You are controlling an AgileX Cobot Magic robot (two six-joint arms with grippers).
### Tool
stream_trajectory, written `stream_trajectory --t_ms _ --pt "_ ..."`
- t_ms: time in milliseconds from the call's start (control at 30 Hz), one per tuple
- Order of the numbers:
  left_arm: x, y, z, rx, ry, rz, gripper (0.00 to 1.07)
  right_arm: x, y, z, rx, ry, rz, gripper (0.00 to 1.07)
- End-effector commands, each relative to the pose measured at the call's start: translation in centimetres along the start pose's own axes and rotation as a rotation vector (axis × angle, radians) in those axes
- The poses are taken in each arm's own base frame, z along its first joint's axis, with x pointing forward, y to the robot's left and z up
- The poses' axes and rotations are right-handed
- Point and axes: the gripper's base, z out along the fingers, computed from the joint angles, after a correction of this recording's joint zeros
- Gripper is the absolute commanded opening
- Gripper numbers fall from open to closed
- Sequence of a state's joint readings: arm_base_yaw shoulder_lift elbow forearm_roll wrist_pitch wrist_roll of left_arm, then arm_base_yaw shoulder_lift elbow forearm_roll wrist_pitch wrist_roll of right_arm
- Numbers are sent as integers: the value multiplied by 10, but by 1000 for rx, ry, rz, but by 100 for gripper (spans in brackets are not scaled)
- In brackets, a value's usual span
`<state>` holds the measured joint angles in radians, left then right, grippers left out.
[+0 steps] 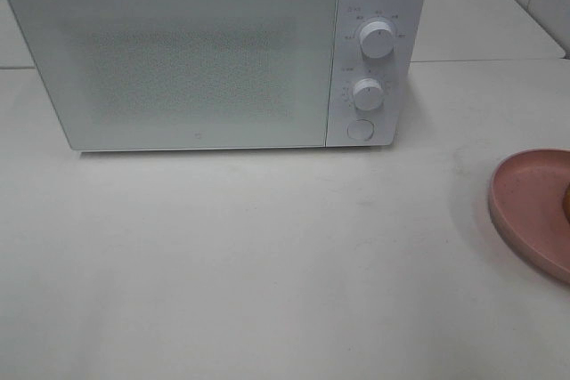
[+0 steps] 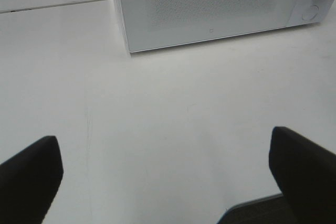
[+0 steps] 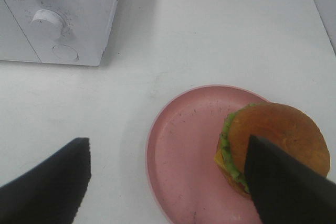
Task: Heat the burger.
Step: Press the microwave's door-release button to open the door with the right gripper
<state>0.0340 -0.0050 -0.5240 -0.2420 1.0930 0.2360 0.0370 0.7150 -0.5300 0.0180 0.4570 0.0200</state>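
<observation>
The burger (image 3: 270, 129), with a golden-brown bun and a green lettuce edge, sits on the round pink plate (image 3: 181, 150) in the right wrist view. My right gripper (image 3: 168, 145) hangs open above the plate, and one of its black fingers (image 3: 286, 187) covers part of the bun. In the high view only the plate (image 1: 530, 206) shows at the right edge, with a sliver of the burger (image 1: 566, 202). The white microwave (image 1: 214, 55) stands at the back with its door shut. My left gripper (image 2: 164, 145) is open over bare table in front of the microwave (image 2: 210, 9).
The microwave has two round knobs (image 1: 377, 42) and a round button (image 1: 360, 130) on its right panel. The white table (image 1: 267, 255) stretches in front of it. A seam between tabletops runs behind the microwave.
</observation>
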Motion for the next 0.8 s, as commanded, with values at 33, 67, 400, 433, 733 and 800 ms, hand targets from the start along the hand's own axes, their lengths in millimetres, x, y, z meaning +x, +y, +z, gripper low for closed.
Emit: stream_trajectory --t_ms 33,67,400,433,733,800 --pt "2 -1 -3 1 -30 -2 100 -7 0 6 0 -30 1 76" --pt "2 -1 -3 1 -30 -2 100 -9 0 12 0 -35 1 76" --pt "2 -1 -3 1 -30 -2 100 -22 0 47 0 -90 31 76" --pt "2 -1 -3 1 -30 -2 100 -22 0 47 0 -90 31 76" --pt "2 -1 -3 1 -30 -2 100 -23 0 78 0 -75 112 76" --pt "2 -1 -3 1 -30 -2 100 -23 -1 88 0 -75 114 76"
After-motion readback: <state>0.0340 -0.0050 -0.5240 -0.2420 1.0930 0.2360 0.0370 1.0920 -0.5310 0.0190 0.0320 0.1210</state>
